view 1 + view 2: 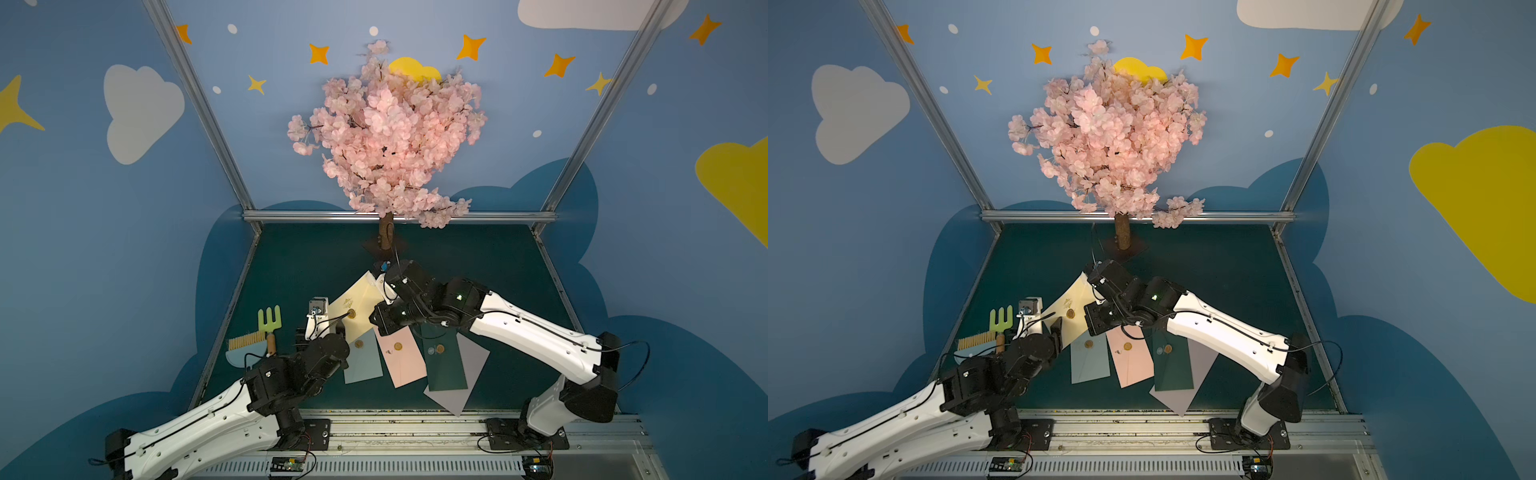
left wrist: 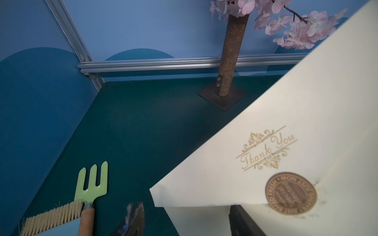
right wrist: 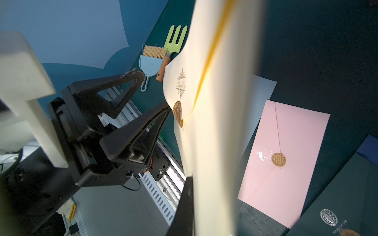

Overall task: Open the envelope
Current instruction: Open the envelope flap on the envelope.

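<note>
The cream paper envelope (image 1: 357,299) is held up off the dark green table mat (image 1: 299,266). Its long axis climbs from the near left to the far right, and the high end points at the trunk of the pink blossom tree (image 1: 386,137). Its flap side faces the left arm. The flap hinges on the far-left long edge, and its tip sits at mid-width under a round bronze wax seal (image 2: 291,194).

The right gripper (image 1: 381,270) is clamped tight on the raised far end of the envelope. The left gripper (image 3: 154,90) has its jaws well apart and holds nothing. One of its fingers (image 3: 143,126) sits at the flap's edge just beside the seal; whether it reaches under the flap I cannot tell. The other finger is clear of the paper.

Under the low end, a light blue envelope (image 1: 363,361), a pink envelope (image 1: 405,357), a dark green envelope (image 1: 446,365) and a lilac paper sheet (image 1: 461,382) lie flat in an overlapping row toward the near rail. A green garden fork (image 1: 270,320) and a blue hand brush (image 1: 243,349) lie by the mat's left edge, near the left gripper. Bare mat lies at the far left and along the right side
</note>
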Motion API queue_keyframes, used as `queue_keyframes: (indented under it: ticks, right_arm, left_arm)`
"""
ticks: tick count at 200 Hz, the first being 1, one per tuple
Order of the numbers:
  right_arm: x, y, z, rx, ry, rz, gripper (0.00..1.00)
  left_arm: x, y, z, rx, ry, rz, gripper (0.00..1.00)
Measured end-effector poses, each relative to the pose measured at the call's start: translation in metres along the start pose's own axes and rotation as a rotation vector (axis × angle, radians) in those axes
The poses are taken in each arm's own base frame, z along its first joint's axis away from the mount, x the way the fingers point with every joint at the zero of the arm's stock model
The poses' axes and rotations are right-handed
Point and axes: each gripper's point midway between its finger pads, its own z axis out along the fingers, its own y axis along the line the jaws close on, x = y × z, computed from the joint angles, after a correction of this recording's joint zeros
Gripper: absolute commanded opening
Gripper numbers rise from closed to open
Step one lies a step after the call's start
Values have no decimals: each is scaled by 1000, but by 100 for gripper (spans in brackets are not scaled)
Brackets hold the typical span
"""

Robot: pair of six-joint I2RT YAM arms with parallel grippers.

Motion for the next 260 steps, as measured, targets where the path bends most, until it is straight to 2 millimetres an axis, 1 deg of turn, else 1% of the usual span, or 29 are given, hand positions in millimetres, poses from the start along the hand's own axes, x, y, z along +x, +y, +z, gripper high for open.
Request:
queue_keyframes:
  ticks: [15, 69, 101, 119, 140, 158, 177, 207, 233, 260]
  right_arm:
    - [2, 0, 0, 0, 5, -2, 0]
    - [20, -1, 0, 19, 71, -14, 0]
    - [22, -1, 0, 22, 79, -16, 0]
    - [23, -2, 0, 24, 82, -17, 0]
    - [21, -5, 0, 29, 80, -18, 0]
    - [18, -6, -3, 30, 74, -26, 0]
    - [9, -5, -8, 20, 54, -26, 0]
    - [-1, -1, -16, -3, 31, -27, 0]
    - [-1, 3, -17, -21, 35, -26, 0]
    - [0, 6, -17, -36, 44, -26, 0]
  left_arm:
    - [-1, 3, -1, -6, -4, -4, 66]
    - [-6, 14, -4, -29, -26, -30, 66]
    - [-6, 17, -4, -36, -26, -34, 66]
    - [-5, 16, -4, -28, -22, -31, 66]
    - [-3, 7, -3, 21, -11, -16, 68]
    - [3, -7, -2, 101, 0, 7, 68]
    - [9, -21, -2, 180, 14, 41, 69]
    - [8, -41, -4, 274, 16, 78, 69]
    - [9, -47, -1, 277, 18, 99, 69]
    - [7, -41, 3, 236, 6, 110, 69]
